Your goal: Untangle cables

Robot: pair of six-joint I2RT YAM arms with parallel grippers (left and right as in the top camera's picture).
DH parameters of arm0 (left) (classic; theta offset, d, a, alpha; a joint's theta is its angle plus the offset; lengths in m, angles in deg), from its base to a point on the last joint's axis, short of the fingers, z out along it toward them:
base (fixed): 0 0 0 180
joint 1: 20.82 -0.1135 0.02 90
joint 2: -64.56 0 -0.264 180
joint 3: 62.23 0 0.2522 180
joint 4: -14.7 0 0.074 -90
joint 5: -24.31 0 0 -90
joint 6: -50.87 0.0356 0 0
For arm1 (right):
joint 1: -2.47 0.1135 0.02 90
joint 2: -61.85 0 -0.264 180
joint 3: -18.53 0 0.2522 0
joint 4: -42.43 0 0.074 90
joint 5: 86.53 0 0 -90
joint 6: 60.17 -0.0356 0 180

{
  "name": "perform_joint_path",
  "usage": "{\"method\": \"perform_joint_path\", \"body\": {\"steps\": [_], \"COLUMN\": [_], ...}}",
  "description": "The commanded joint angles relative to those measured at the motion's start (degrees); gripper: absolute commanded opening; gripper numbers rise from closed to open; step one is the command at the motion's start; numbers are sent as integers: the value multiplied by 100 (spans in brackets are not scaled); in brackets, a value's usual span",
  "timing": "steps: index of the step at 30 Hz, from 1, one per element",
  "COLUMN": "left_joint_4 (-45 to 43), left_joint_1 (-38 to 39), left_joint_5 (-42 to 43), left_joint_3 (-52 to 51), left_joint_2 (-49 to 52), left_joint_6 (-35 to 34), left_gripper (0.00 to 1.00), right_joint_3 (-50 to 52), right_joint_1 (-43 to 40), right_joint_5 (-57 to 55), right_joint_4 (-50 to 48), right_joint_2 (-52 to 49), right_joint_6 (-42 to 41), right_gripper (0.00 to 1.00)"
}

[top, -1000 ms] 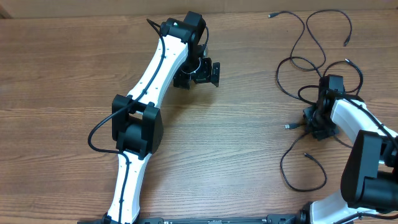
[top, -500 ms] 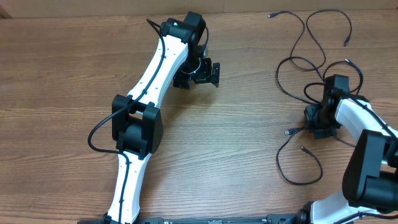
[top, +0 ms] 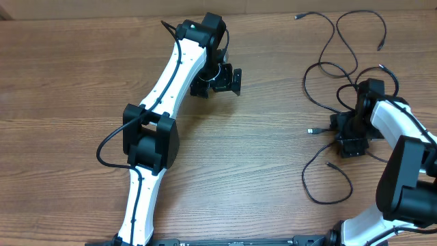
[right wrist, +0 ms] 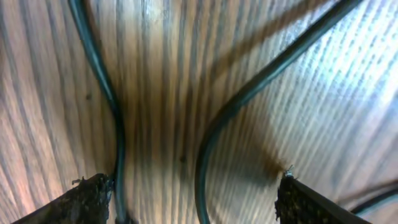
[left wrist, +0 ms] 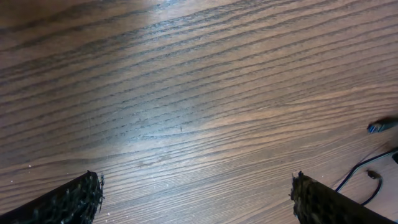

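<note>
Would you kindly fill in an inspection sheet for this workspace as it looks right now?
Surface: wooden table, bare wood grain.
Job's things: thin black cables, looped and crossing on the table's right side, with small plugs at the ends.
Clutter: nothing seen.
Grippers: left gripper open over bare wood, holding nothing; right gripper open low over two cable strands, gripping neither.
Cables: a black arm wire loops out beside the left arm.
Surroundings: pale strip beyond the table's far edge.

We see two white robot arms (top: pixel 167 78) at a wood-grain counter (top: pixel 259 171). It looks like a lab.
</note>
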Motion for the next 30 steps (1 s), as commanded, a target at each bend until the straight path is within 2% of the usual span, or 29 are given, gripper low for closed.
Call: {"method": "perform_joint_path", "body": {"steps": [1, 8, 10, 18, 23, 27, 30], "left_joint_4": [-2, -4, -9, -70, 160, 221, 205], "left_joint_1": [7, 7, 9, 11, 11, -31, -98], "left_joint_5": [-20, -17, -20, 28, 101, 916, 1281], "left_joint_3": [127, 127, 127, 127, 127, 129, 129], "left_joint_2": [-42, -42, -42, -42, -42, -63, -195], "left_joint_6": [-13, -13, -13, -17, -11, 457, 455], "left_gripper": [100, 100, 100, 100, 99, 100, 100], "right_joint_3": [-337, -717, -761, -741, -743, -743, -743], "right_joint_1": [-7, -7, -7, 278, 393, 393, 393], "right_joint_5": [0, -70, -42, 1154, 1121, 1104, 780], "right_joint_4": [201, 793, 999, 1644, 1853, 2094, 2323], "right_joint_2": [-4, 562, 796, 1051, 1073, 1261, 1578], "right_joint_6": [-17, 466, 704, 2284, 2253, 2297, 2306], "right_gripper": [84, 86, 100, 100, 100, 100, 100]}}
